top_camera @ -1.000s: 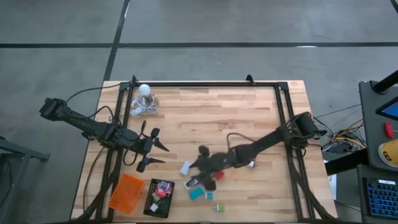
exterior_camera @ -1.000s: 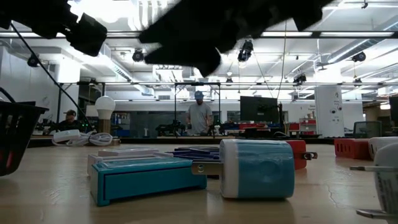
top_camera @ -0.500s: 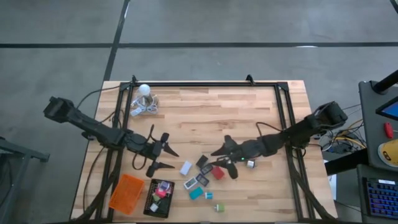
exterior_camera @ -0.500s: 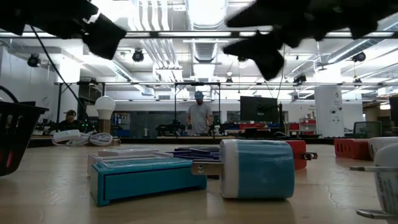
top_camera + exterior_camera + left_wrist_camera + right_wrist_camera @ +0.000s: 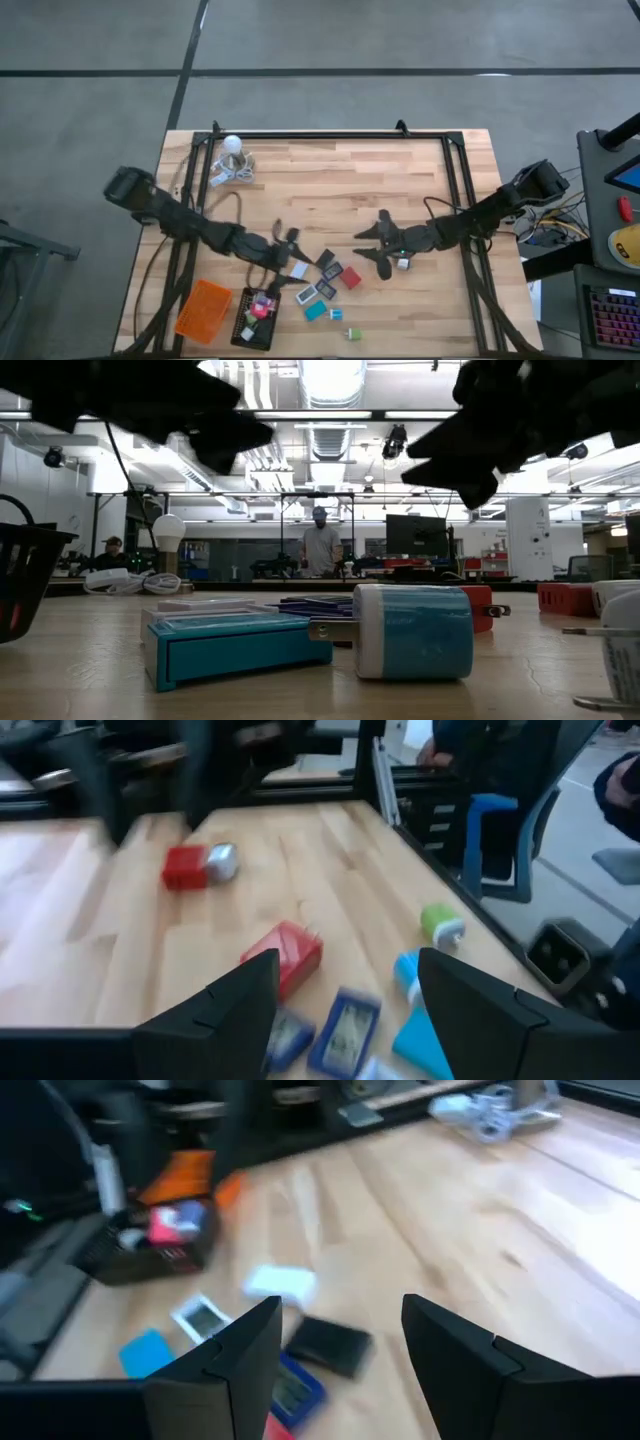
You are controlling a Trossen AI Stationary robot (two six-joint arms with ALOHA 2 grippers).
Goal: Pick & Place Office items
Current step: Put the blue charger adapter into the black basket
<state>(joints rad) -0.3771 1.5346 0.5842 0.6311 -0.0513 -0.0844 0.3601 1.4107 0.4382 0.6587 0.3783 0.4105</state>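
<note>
The office items lie loose on the wooden table near its front middle: a red block [image 5: 350, 278], a black piece [image 5: 326, 259], a white piece [image 5: 299, 271], a teal block [image 5: 315, 311] and a green one [image 5: 350, 333]. My left gripper [image 5: 295, 255] hovers open at the pile's left edge; its wrist view shows the red block [image 5: 285, 956] and blue-faced pieces [image 5: 347, 1025] ahead between its fingers. My right gripper [image 5: 364, 247] hovers open just right of the pile, with the black piece [image 5: 331, 1346] and the white piece [image 5: 280, 1284] ahead of it. Neither holds anything.
An orange tray [image 5: 203, 308] and a black tray [image 5: 244, 331] holding small pieces stand at the front left. A white bulb [image 5: 232, 145] with its coiled cord [image 5: 236, 170] lies at the far left. A small red-and-silver piece [image 5: 404, 263] lies under the right arm.
My left gripper has swept toward the table's right edge and down, from beside the trays to the left edge of the pile. My right gripper has drawn back from over the pile toward the right edge and has rolled. Both have stayed open.
</note>
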